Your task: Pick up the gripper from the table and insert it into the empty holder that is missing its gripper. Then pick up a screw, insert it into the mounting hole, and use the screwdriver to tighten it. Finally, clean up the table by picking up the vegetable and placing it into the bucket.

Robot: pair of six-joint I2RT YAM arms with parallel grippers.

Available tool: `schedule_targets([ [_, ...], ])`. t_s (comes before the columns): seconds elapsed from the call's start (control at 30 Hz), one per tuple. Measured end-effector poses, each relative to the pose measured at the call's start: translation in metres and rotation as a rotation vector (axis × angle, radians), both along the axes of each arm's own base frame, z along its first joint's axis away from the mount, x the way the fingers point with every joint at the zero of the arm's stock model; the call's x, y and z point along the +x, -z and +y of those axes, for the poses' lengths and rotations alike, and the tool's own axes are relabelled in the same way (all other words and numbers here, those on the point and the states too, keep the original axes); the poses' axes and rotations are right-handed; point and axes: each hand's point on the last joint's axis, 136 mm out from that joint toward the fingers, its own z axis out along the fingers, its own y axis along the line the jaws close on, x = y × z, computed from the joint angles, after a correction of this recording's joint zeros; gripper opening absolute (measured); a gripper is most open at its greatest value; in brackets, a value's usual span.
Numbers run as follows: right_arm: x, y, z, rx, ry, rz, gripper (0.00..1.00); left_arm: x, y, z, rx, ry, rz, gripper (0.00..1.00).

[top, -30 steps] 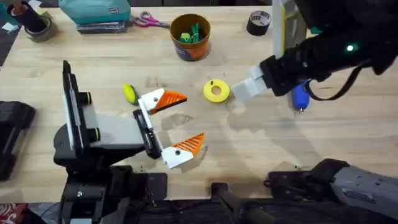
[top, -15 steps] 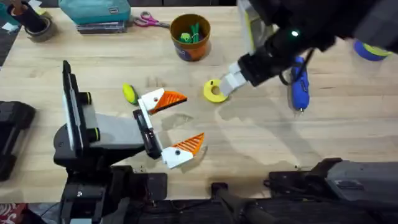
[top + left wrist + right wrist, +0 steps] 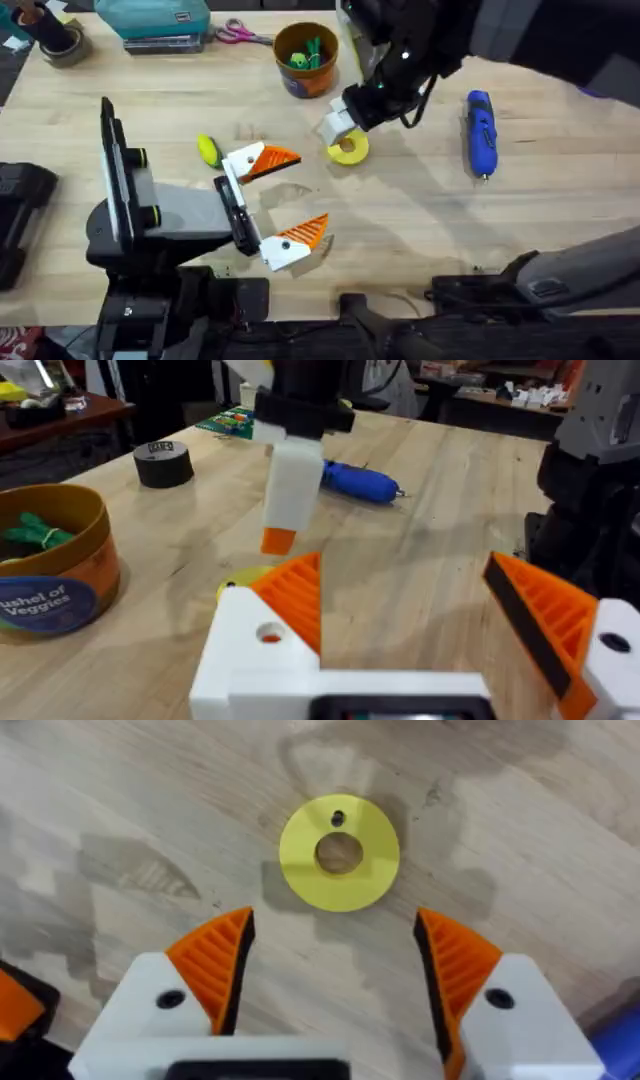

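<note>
My right gripper (image 3: 338, 125) hangs open just above the yellow ring-shaped disc (image 3: 348, 149), which lies between and ahead of its orange pads (image 3: 215, 965) in the right wrist view. My left gripper (image 3: 305, 192) rests open low over the table, both white fingers carrying orange pads. The yellow-green vegetable (image 3: 208, 150) lies beside its far finger. Off to the right, the blue screwdriver (image 3: 481, 130) lies on the wood. At the back stands the orange-brown bucket (image 3: 306, 58) with green items inside. The loose gripper, the empty holder and the screw are out of view.
Pink-handled scissors (image 3: 240, 35) and a teal box (image 3: 155, 20) lie along the back edge. A tape roll (image 3: 60, 45) sits at the back left. In the left wrist view, a black tape roll (image 3: 163, 463) stands near the bucket (image 3: 55, 575).
My right arm has swept left from over the screwdriver to above the yellow disc, leaving the screwdriver uncovered. The left arm has not moved.
</note>
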Motion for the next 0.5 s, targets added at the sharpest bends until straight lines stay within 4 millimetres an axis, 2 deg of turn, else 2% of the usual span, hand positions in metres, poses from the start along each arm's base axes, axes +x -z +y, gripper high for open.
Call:
schedule_targets([
  [0.23, 0.004, 0.014, 0.013, 0.003, 0.005, 0.006, 0.877, 0.0, 0.0, 0.0, 0.0, 0.0, 0.0, 0.985],
  [0.5, 0.01, 0.032, 0.02, -0.003, 0.031, 0.025, 0.731, 0.0, 0.0, 0.0, 0.0, 0.0, 0.0, 0.985],
])
